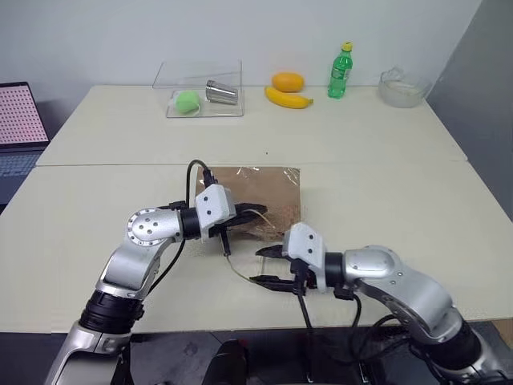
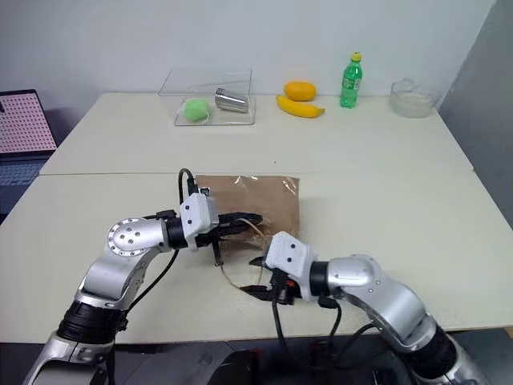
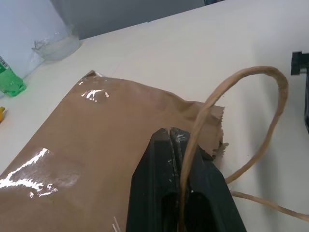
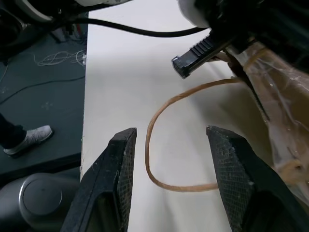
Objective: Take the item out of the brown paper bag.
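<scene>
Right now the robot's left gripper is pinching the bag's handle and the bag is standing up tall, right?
Not quite. The left gripper is shut on a handle, but the brown paper bag lies flat on the table, as the left eye view shows.

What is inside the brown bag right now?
Nothing of its contents shows. The bag lies flat on the table, and its paper walls hide whatever is inside. The left hand is shut on one handle at the mouth.
</scene>
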Robot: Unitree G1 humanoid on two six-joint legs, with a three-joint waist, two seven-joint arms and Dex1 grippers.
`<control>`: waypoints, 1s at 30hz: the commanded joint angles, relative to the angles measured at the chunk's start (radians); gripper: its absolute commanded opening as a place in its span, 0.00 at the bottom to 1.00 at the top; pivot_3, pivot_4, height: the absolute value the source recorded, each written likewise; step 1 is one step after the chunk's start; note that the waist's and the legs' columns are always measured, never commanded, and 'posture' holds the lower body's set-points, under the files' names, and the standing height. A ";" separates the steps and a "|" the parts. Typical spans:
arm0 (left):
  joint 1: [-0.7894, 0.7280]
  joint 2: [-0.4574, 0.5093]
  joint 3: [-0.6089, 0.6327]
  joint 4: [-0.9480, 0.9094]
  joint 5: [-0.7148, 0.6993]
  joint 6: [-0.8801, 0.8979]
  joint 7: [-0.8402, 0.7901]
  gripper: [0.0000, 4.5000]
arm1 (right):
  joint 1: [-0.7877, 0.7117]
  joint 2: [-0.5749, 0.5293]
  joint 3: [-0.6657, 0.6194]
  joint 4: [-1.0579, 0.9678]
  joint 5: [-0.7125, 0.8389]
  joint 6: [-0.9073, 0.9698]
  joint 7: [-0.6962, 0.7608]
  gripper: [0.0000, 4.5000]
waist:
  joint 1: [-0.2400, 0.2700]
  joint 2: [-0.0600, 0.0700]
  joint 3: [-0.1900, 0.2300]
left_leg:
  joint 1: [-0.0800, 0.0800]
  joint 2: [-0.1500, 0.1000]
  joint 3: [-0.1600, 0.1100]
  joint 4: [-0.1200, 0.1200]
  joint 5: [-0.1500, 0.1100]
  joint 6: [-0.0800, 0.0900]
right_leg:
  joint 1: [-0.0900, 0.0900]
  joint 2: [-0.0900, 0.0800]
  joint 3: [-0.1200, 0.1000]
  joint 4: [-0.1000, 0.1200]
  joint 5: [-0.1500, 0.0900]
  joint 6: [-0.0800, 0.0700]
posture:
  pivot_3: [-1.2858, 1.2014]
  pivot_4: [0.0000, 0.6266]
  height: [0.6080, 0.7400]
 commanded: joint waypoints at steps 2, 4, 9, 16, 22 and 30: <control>-0.039 -0.010 0.014 0.031 0.003 -0.048 -0.007 0.00 | -0.025 0.021 0.036 0.006 -0.021 -0.015 0.009 0.53 | 0.000 0.000 0.000 | 0.000 0.000 0.000 0.000 0.000 0.000 | 0.000 0.000 0.000 0.000 0.000 0.000 | 0.52 0.24 1.00; -0.047 -0.014 0.012 0.047 0.006 -0.059 -0.009 0.00 | -0.028 0.024 0.040 0.009 -0.022 -0.009 0.011 0.53 | 0.000 0.000 0.000 | 0.000 0.000 0.000 0.000 0.000 0.000 | 0.000 0.000 0.000 0.000 0.000 0.000 | 0.52 0.24 1.00; -0.071 -0.026 0.009 0.089 0.014 -0.084 -0.012 0.00 | -0.033 0.038 0.049 0.028 -0.035 -0.003 -0.003 0.53 | 0.000 0.000 0.000 | 0.000 0.000 0.000 0.000 0.000 0.000 | 0.000 0.000 0.000 0.000 0.000 0.000 | 0.52 0.24 1.00; -0.103 -0.042 0.011 0.131 0.023 -0.108 -0.014 0.00 | -0.042 0.062 0.078 0.095 -0.081 -0.004 -0.011 0.53 | 0.000 0.000 0.000 | 0.000 0.000 0.000 0.000 0.000 0.000 | 0.000 0.000 0.000 0.000 0.000 0.000 | 0.52 0.24 1.00; -0.125 -0.055 0.010 0.153 0.031 -0.124 -0.014 0.00 | -0.044 0.064 0.088 0.141 -0.129 -0.019 -0.020 0.08 | 0.000 0.000 0.000 | 0.000 0.000 0.000 0.000 0.000 0.000 | 0.000 0.000 0.000 0.000 0.000 0.000 | 0.52 0.24 1.00; -0.235 -0.094 0.022 0.190 0.032 -0.063 0.034 0.00 | -0.020 -0.001 0.156 0.200 -0.260 -0.088 -0.011 0.00 | 0.000 0.000 0.000 | -0.001 -0.001 -0.001 0.000 0.000 0.000 | 0.000 0.000 -0.001 0.000 0.000 0.000 | 0.52 0.24 1.00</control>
